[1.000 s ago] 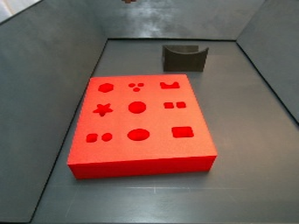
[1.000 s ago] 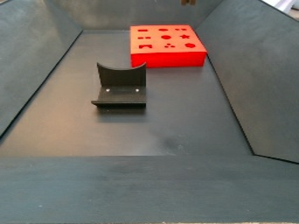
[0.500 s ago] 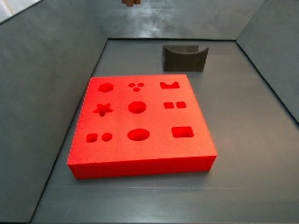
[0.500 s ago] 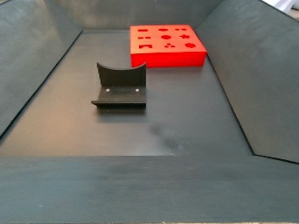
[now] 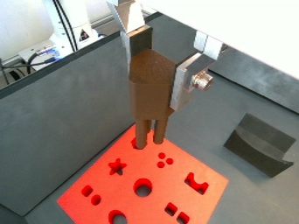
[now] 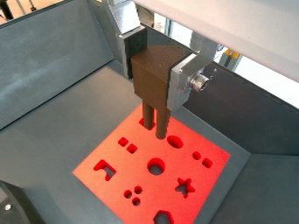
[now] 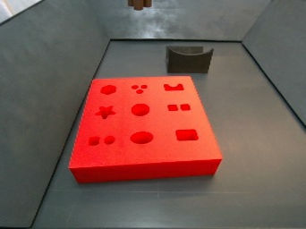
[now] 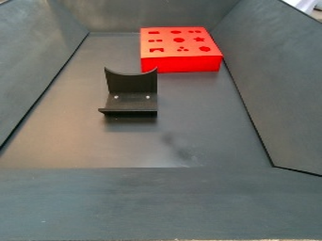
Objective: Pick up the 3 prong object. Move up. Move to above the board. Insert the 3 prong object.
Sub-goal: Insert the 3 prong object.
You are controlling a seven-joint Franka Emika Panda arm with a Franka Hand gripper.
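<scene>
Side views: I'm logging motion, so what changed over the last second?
The 3 prong object, held in the gripper, edged slightly right and lower at the picture's top edge. The board and the dark grey U-shaped block stayed put.

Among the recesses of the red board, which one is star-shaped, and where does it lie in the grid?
On the board, the star recess is the only pointed one: middle row, left column in a side view, beside the central circle.
</scene>
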